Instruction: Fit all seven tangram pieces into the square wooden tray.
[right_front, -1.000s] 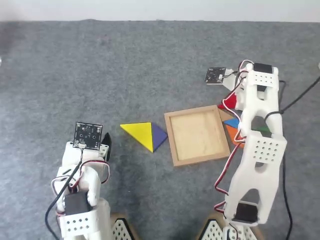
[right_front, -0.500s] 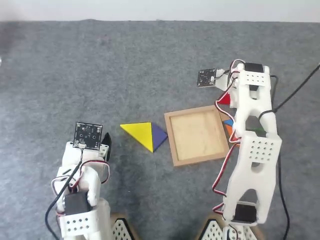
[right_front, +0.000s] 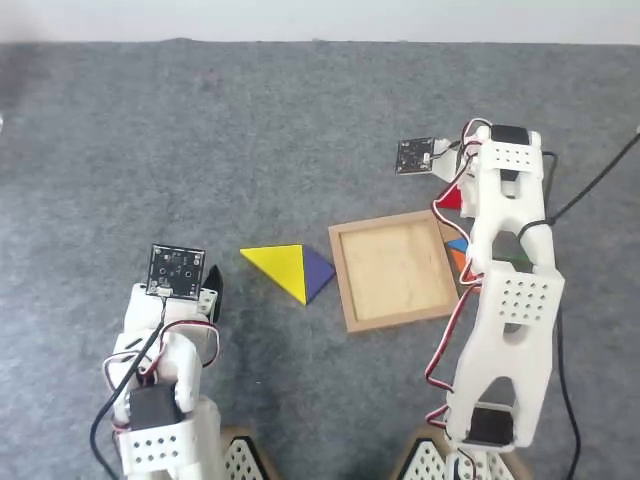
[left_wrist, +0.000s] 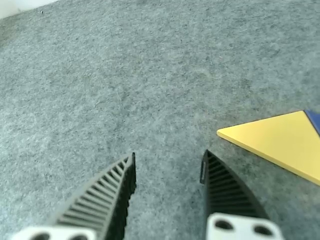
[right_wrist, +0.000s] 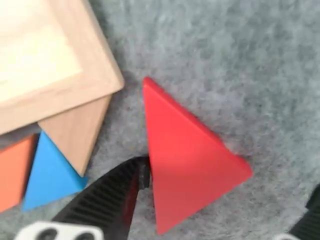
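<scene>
High view: grey felt-like mat covers the table. Square wooden tray, light wood with a raised rim, sits right of centre with nothing in it. Flat yellow triangle lies left of the tray, with a purple piece touching its right edge, just beside the tray rim. White plastic right arm stretches up the right side over a cluster of pieces at the tray's right edge. Poking out from under it are a red triangle, a blue triangle, an orange piece and a green piece. Left arm sits lower left, well apart from every piece.

Left wrist view: left gripper released, its black ridged fingers spread over bare mat, grasping nothing. Pointed tip of the yellow triangle at mid right.

Right wrist view: right gripper spread wide, straddling the smooth red triangle. One ridged finger touches the triangle's edge, the other is off at the lower right corner, apart from it. Tray corner at upper left. Below it, a plain wood triangle touches the rim, then the blue triangle and the orange piece at lower left.
</scene>
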